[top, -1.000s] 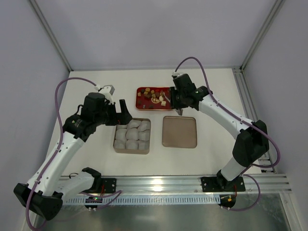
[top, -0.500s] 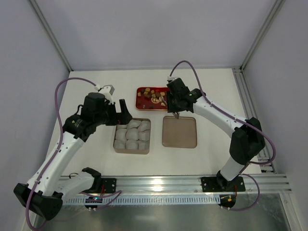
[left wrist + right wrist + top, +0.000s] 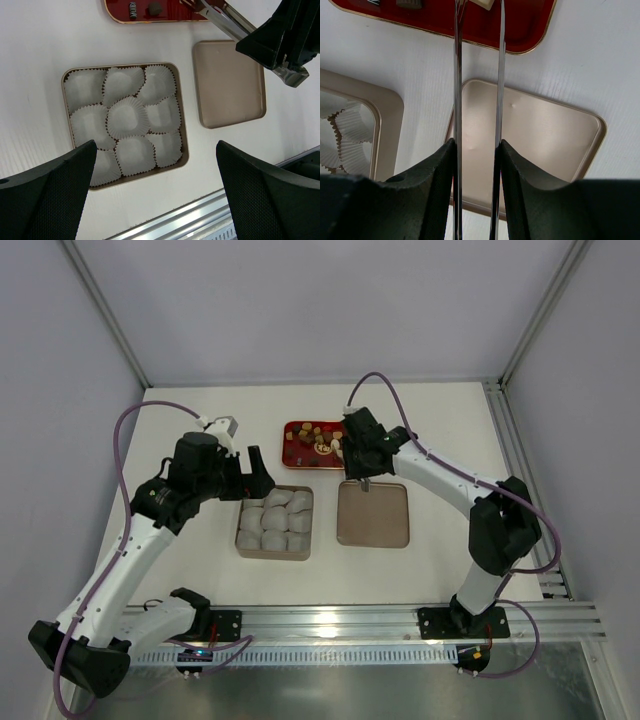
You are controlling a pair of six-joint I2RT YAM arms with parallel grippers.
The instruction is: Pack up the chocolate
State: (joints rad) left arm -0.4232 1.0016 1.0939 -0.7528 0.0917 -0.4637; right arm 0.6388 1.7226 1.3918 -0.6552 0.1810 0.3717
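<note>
Over the tin (image 3: 184, 135) at 9 o'clock, my left gripper (image 3: 155, 165) hangs spread. My right gripper (image 3: 476, 150) pinches tongs (image 3: 457, 75) near the chocolate (image 3: 316, 439).

Tabletop (image 3: 200, 430) white, matt, faint ribbed grain. Red tray (image 3: 525, 25) glossy, lacquer look, thin gold rim. Tin (image 3: 390, 135) and flat tan tray (image 3: 227, 82) satin metal look, smooth. Cups (image 3: 127, 117) white pleated paper, matt. Tongs (image 3: 457, 100) bare polished steel, thin blades. Left claw (image 3: 155, 144) fingers (image 3: 50, 195) black matt plastic, finely pebbled. Right claw (image 3: 476, 145) fingers (image 3: 435, 185) dark, matt, finely pebbled too. Near rail (image 3: 330, 615) brushed aluminium.
</note>
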